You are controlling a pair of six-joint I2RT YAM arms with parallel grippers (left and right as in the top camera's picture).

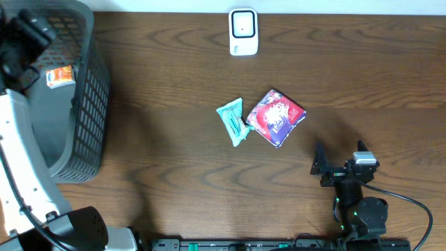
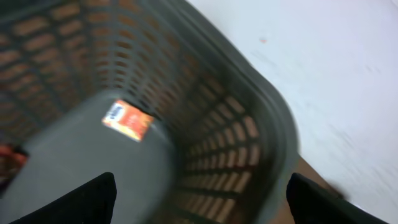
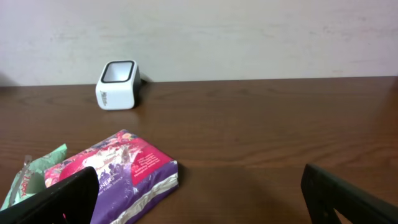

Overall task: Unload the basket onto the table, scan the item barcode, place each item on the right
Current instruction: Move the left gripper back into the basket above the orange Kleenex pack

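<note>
Jaws wide apart and empty, the right gripper point(image 3: 202, 208) sits just short of the purple packet point(image 3: 118, 171), which lies mid-table beside a teal packet point(image 1: 233, 122). It would do best to pinch the near edge, so the barcode side can turn toward the white scanner point(image 3: 116, 85) at the far edge. The left gripper point(image 2: 199, 202), also spread and empty, hangs over the grey basket point(image 2: 273, 118), and the dark wood table point(image 1: 174, 63) meets a pale wall point(image 3: 249, 37) behind.
</note>
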